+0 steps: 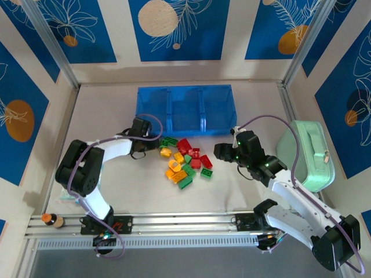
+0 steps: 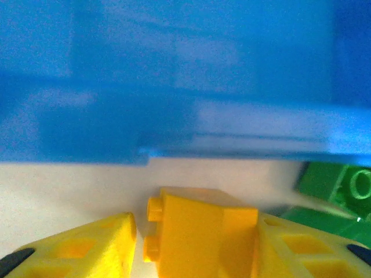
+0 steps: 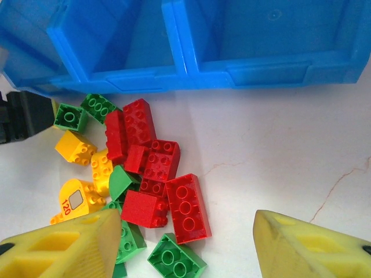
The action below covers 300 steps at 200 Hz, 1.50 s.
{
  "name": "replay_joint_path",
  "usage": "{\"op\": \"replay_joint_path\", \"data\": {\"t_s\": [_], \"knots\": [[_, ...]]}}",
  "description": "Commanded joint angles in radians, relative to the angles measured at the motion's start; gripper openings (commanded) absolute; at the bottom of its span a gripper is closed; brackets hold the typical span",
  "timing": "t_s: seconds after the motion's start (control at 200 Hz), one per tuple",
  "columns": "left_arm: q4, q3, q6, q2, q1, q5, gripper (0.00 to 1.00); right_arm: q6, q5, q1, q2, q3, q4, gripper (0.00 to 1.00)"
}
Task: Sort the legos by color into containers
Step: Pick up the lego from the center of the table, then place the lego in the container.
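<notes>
**Entry: legos (image 3: 153, 168).** A loose heap on the pale surface (image 1: 151, 194), just in front of the containers (image 1: 152, 107) and between the two arms. No brick lies in a compartment yet.

**Step in hand (judged).** The first pick, of an orange-yellow brick (image 2: 200, 231) at the heap's left edge, close before the blue wall.

**Left tool (image 2: 196, 229).** It is low over the surface, with its jaws set either side of that brick. One finger meets the brick's flat side and the other stands a sliver off its studs, so the brick is not yet pinched.

**Right tool (image 3: 186, 217).** It is spread wide, hovers over bare table to the right of the heap and carries nothing.

**Handling note.**
- One finger will land on studs, so the squeeze should be square and firm or the brick may twist out.
- Lift straight up, high enough to pass the low wall.
- A green brick (image 2: 339, 188) lies just beside the far finger and should not be dragged along.
- Give orange-yellow one compartment and keep to it.

**Count.**
- Containers: three joined compartments of one translucent blue tray.
- Red bricks: about seven.
- Green bricks: about six.
- Orange-yellow bricks: about four, one of them marked "120".
- Overlaps leave the brick counts approximate.
- Mint-green case (image 1: 306, 153): one, well apart at the right.
</notes>
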Motion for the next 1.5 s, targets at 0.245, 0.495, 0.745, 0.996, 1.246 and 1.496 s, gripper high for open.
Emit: {"op": "replay_joint_path", "data": {"t_s": [0.245, 0.495, 0.745, 0.996, 1.246, 1.496], "knots": [[-0.069, -0.039, 0.031, -0.033, 0.002, -0.055, 0.49, 0.028, 0.012, 0.013, -0.016, -0.017, 0.003, 0.62], [-0.139, 0.038, 0.086, -0.008, -0.003, -0.099, 0.36, 0.029, 0.025, 0.016, -0.042, -0.022, -0.014, 0.59], [-0.224, 0.056, 0.106, -0.049, -0.064, -0.186, 0.31, 0.033, 0.029, 0.016, -0.062, -0.043, -0.011, 0.58], [-0.290, 0.089, 0.114, -0.176, -0.093, -0.214, 0.32, 0.028, 0.024, 0.016, -0.059, -0.057, -0.005, 0.58], [-0.363, 0.337, 0.182, -0.080, -0.062, -0.191, 0.32, 0.032, 0.018, 0.016, -0.061, -0.054, -0.030, 0.58], [-0.429, 0.570, 0.222, 0.101, -0.026, -0.166, 0.32, 0.031, 0.026, 0.015, -0.104, -0.067, -0.070, 0.59]]}}
